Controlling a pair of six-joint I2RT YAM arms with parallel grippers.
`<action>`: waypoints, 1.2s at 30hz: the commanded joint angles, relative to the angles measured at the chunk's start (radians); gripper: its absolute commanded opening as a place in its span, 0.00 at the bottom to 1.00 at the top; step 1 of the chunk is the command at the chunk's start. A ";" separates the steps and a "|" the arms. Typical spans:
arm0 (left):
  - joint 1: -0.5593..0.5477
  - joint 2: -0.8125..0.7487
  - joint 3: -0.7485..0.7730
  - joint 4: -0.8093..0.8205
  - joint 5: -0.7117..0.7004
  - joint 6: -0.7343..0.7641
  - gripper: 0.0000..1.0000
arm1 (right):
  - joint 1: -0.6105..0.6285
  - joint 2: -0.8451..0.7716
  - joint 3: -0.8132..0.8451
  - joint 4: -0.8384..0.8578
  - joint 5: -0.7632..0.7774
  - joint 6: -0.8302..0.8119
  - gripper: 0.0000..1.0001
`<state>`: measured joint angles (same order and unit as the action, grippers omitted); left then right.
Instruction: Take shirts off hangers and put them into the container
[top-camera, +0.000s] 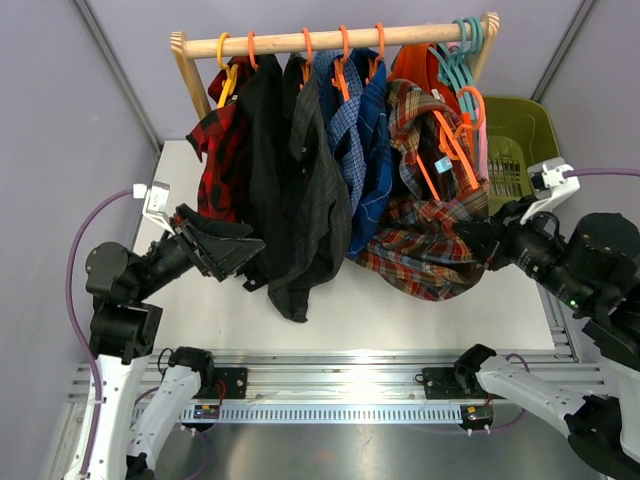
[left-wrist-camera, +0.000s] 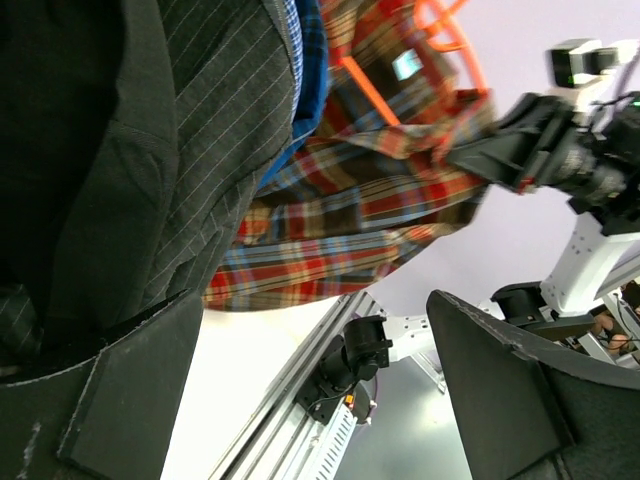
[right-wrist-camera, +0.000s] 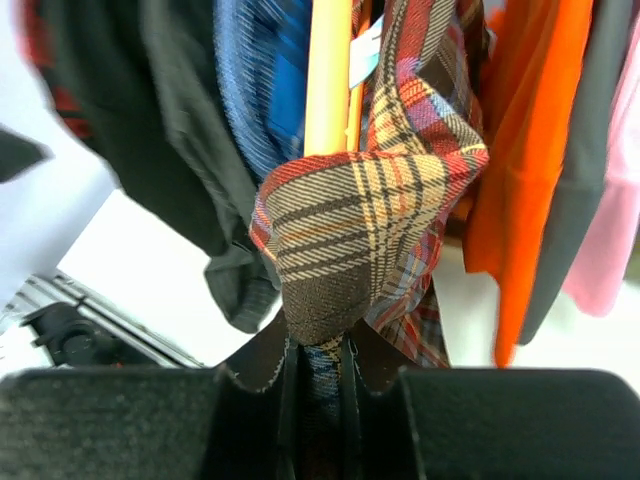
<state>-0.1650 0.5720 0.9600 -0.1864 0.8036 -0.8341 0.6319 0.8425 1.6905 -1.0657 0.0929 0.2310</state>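
Your right pincer (right-wrist-camera: 320, 345) is clamped on a fold of the brown-red-teal plaid shirt (top-camera: 425, 235), which sags from an orange hanger (top-camera: 447, 150) at 1 o'clock. Your left pincer (top-camera: 250, 247) gapes wide at 9 o'clock, beside the grey pinstriped shirt (top-camera: 318, 200). The olive-green laundry basket (top-camera: 525, 125) sits on the tabletop (top-camera: 420, 320) at 2 o'clock.

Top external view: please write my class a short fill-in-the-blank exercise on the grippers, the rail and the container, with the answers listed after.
1. The right gripper is ____ on the brown-red-teal plaid shirt.
2. The left gripper stands wide ____ next to the black shirt.
3. The shirts hang from a ____ rail.
4. The olive-green container stands at the rail's ____ end.

Missing words: shut; open; wooden; right.
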 joint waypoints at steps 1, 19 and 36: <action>-0.005 0.020 0.014 0.021 -0.010 0.026 0.99 | 0.003 -0.005 0.130 0.112 -0.105 -0.075 0.00; -0.439 0.238 0.287 -0.065 -0.270 0.199 0.99 | -0.351 0.030 0.430 -0.128 -0.383 -0.010 0.00; -1.065 0.532 0.479 -0.046 -0.799 0.464 0.99 | -0.512 -0.141 0.104 -0.270 -0.610 0.097 0.00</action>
<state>-1.1793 1.0657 1.3945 -0.3069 0.1379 -0.4519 0.1272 0.7044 1.8099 -1.3754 -0.4133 0.3008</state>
